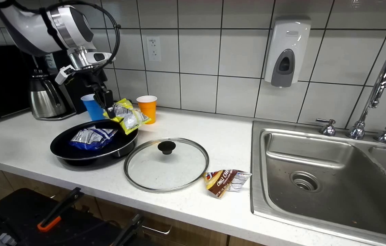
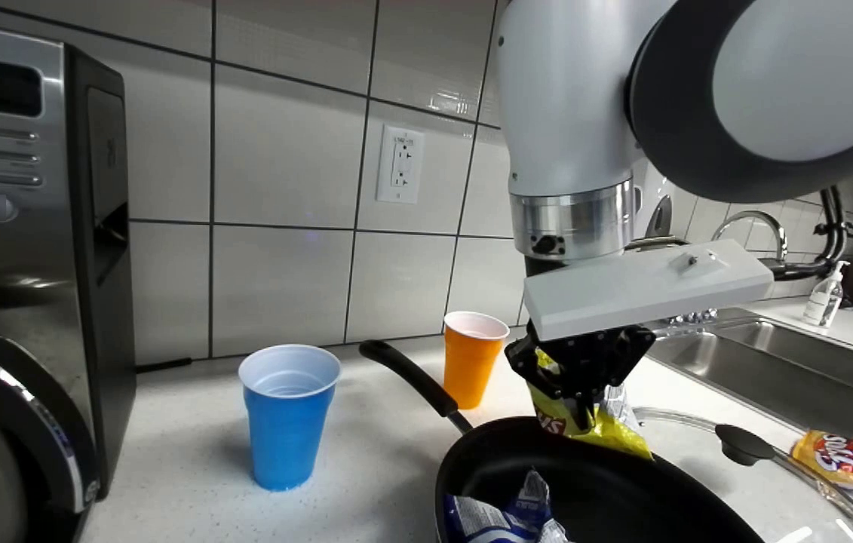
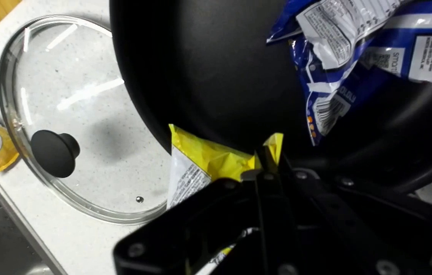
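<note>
Pinched between 2 fingers (image 3: 266,162): the edge of a yellow snack bag (image 1: 131,118).
Held it tilted over the rim of the black pan (image 3: 216,76). Spotted blue snack packaging (image 1: 94,139) inside the pan, a glass lid (image 1: 165,167) just beside it on the counter (image 1: 227,136), a blue cup (image 2: 290,422) and an orange cup (image 1: 148,111) toward the wall (image 1: 199,51), and a brown-and-yellow bag (image 1: 225,181) between lid and sink (image 1: 257,164).

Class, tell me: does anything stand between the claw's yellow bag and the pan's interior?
Nothing visible does: the claw holds the yellow bag at the edge of the pan, and a clear lid lies beside the pan, not over it. A blue bag lies inside.
</note>
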`<state>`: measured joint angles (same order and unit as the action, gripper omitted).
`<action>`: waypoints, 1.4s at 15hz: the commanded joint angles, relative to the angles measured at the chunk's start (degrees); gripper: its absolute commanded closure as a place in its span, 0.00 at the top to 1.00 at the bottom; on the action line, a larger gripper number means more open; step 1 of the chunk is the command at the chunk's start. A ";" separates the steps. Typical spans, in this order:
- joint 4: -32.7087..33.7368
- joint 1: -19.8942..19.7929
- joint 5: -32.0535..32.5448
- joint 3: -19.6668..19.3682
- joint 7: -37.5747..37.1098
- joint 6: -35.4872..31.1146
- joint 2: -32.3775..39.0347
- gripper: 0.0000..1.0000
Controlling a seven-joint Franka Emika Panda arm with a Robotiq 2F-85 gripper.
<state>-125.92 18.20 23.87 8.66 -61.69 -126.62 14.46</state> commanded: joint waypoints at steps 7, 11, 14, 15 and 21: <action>6.41 1.70 -5.93 0.93 5.59 2.67 6.36 0.00; 8.42 1.68 -10.12 1.04 9.54 3.57 8.80 0.00; 9.95 2.17 -11.98 0.99 11.83 4.80 10.41 0.00; 10.33 2.34 -12.51 1.04 12.52 5.20 10.81 0.00; 12.60 3.67 -14.16 0.63 14.58 7.54 12.59 0.00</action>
<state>-116.06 21.41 11.27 9.33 -49.17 -122.36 25.81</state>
